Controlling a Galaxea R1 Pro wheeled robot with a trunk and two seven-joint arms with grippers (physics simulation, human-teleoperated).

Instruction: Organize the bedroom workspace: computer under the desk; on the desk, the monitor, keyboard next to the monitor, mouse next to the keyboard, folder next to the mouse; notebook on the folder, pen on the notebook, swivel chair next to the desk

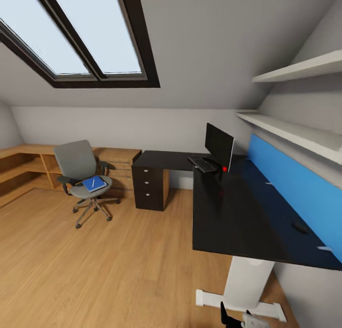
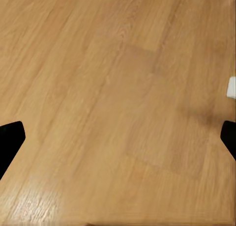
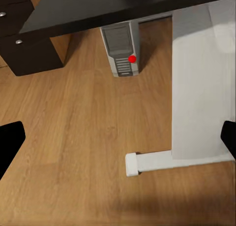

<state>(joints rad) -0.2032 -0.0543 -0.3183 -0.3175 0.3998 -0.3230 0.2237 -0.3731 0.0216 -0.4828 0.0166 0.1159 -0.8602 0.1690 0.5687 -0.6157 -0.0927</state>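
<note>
Two stacked things, a blue folder with a pen on top, sit on the swivel chair over on the left, well apart from the table. Monitor and keyboard are on the table's far end. Computer stands on the floor under it. My left fingers and right fingers are spread apart, holding nothing.

I see the monitor upright at the desk's far end, keyboard beside it; blue folder on the swivel chair.
</note>
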